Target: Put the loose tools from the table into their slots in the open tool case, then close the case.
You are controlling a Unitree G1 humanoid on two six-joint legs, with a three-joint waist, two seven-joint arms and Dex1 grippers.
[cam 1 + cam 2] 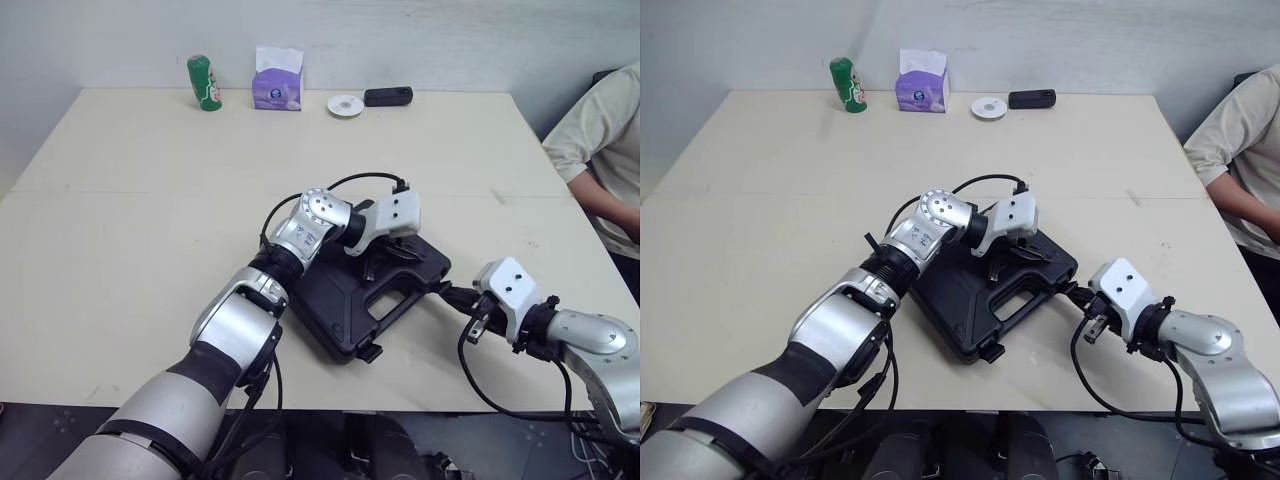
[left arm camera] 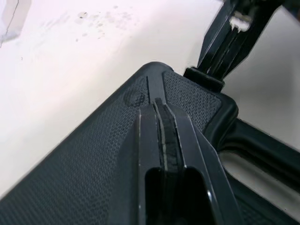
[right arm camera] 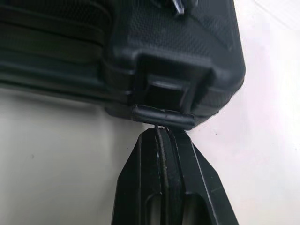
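The black tool case lies shut on the table near its front edge, handle cut-out toward me. My left gripper is shut, and its fingertips rest on the textured lid near the case's right corner. My right gripper is also shut and points at that corner from the right. Its tips touch the underside of a black latch flap that sticks out from the case's side. I see no loose tools on the table.
At the back of the table stand a green can, a purple tissue box, a white disc and a small black device. A person sits at the table's right edge. The front edge runs just below the case.
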